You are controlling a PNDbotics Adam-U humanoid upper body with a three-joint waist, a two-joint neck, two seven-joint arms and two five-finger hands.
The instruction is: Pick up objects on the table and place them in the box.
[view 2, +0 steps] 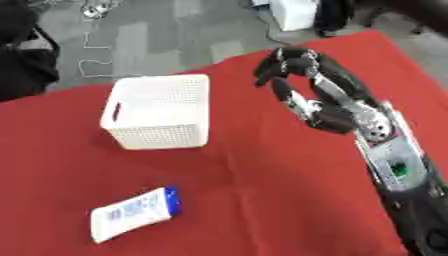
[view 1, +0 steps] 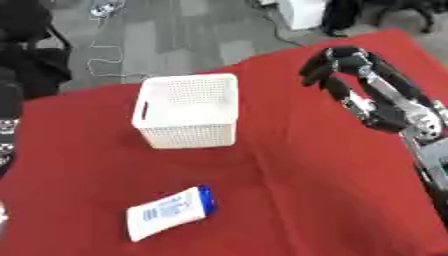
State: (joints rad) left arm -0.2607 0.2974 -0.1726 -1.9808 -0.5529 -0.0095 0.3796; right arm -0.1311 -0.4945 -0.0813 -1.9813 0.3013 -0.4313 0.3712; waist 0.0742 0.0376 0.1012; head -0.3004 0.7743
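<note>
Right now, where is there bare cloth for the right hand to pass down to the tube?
The widest bare red cloth lies between the white basket and the right hand, running down to the right of the white tube. It is tighter between basket and tube.

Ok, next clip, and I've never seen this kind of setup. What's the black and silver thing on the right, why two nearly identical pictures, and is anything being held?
Both pictures come from a stereo camera in a humanoid robot's head, looking down at its work: one per eye, same moment, so they nearly match. The black and silver thing is the robot's right arm, ending in its right hand, which hangs above the far side of the red-covered table with curled fingers and holds nothing. The left hand is not visible. On the table stands a white perforated box, open on top; nothing can be seen inside it. Nearer the camera lies a white tube with blue print and a blue cap, on its side and untouched. It is apparently what should go into the box.
</note>
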